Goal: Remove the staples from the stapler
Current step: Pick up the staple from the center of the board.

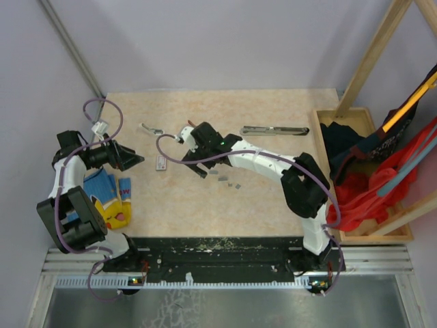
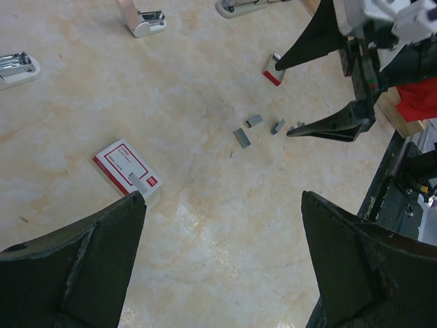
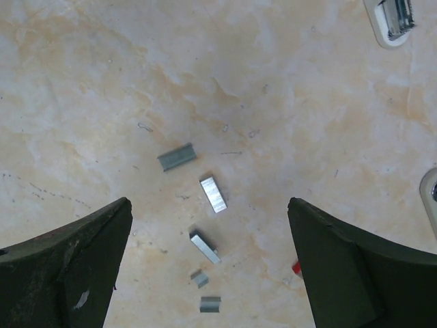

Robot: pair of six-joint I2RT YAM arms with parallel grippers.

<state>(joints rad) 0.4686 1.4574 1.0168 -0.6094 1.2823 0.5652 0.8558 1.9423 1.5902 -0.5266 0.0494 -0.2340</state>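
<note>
Five staples (image 3: 213, 195), short grey strips, lie loose and scattered on the table (image 1: 273, 212) a little left of its middle, none touching another. Lying bare on the surface like this, they read as already out of the magazine. The stapler (image 1: 273, 130) lies well apart from them at the far side toward the right. It is stretched out flat with its grey base and black arm end to end, which looks like the opened pose that exposes the staple channel. Whether any staples remain inside is too small to tell.

The right gripper (image 3: 208, 203) hangs over the strips with its jaws spread wide and nothing between them, so it grips nothing. That position would suit letting strips fall there or reaching down for one, and the pictures do not say which. The left gripper (image 2: 222, 198) is likewise spread wide and empty, held higher off to the left and aimed across at the staples, seemingly parked clear of the working arm.

Just to the right of it sits a white-and-red box (image 2: 126, 167). A smaller opened stapler (image 1: 151, 128) lies farther back, and a blue-and-yellow cloth (image 1: 109, 198) is near the left arm. A wooden crate (image 1: 375, 237) of fabric stands at the right edge.
</note>
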